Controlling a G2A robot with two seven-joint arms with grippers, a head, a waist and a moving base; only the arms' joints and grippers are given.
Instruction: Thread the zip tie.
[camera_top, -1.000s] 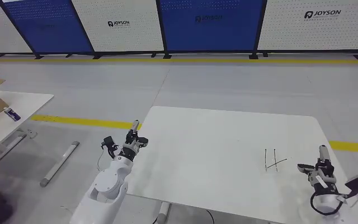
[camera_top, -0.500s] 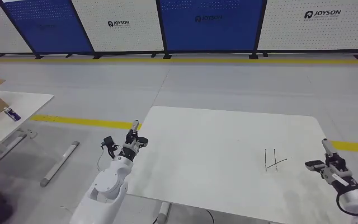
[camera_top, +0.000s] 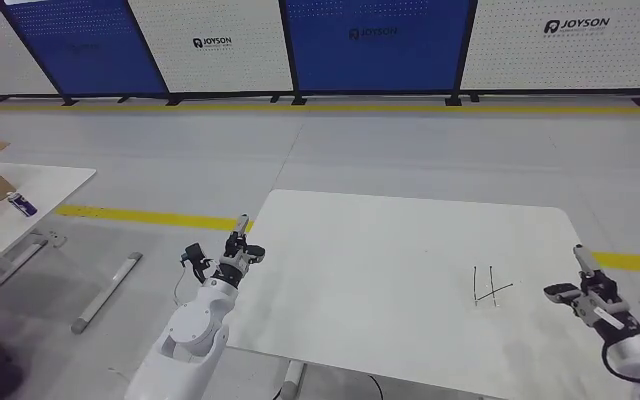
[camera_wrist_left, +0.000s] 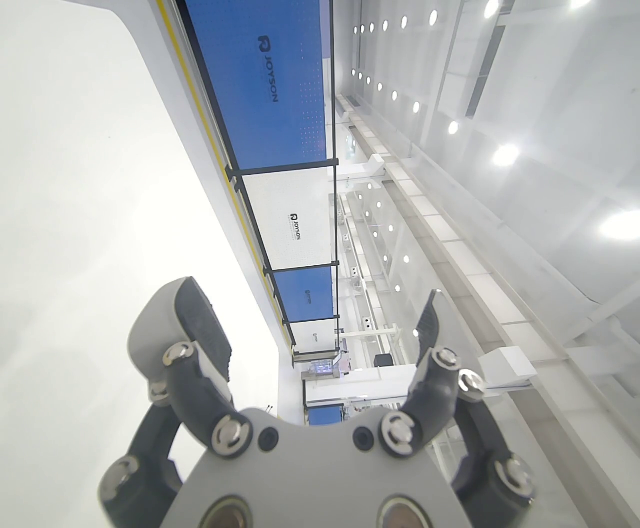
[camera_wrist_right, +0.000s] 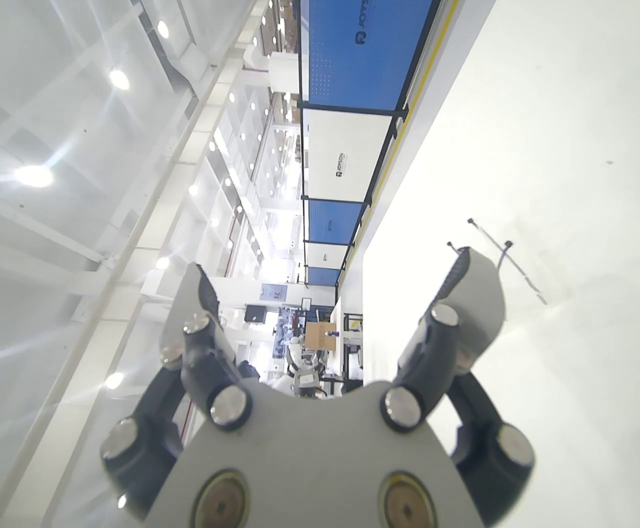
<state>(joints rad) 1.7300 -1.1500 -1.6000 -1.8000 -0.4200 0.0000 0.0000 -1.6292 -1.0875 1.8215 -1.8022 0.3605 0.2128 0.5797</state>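
Several thin black zip ties (camera_top: 489, 286) lie crossed on the white table (camera_top: 390, 270) toward its right side. In the right wrist view the zip ties (camera_wrist_right: 487, 239) show just past one of the fingertips (camera_wrist_right: 462, 270). My right gripper (camera_top: 585, 272) hangs at the table's right edge, open and holding nothing, a short way right of the ties; between its fingers (camera_wrist_right: 330, 280) is only air. My left gripper (camera_top: 241, 232) stands open at the table's left edge, far from the ties, and in its own view the left gripper (camera_wrist_left: 320, 310) holds nothing.
A second white table (camera_top: 40, 195) with a small object stands at far left. A grey bar (camera_top: 105, 292) lies on the floor beside it. Blue and white partition panels (camera_top: 380, 45) line the back behind a yellow floor stripe.
My right arm has risen slightly and its gripper has turned, staying at the table's right edge. The left arm and the zip ties have not moved.
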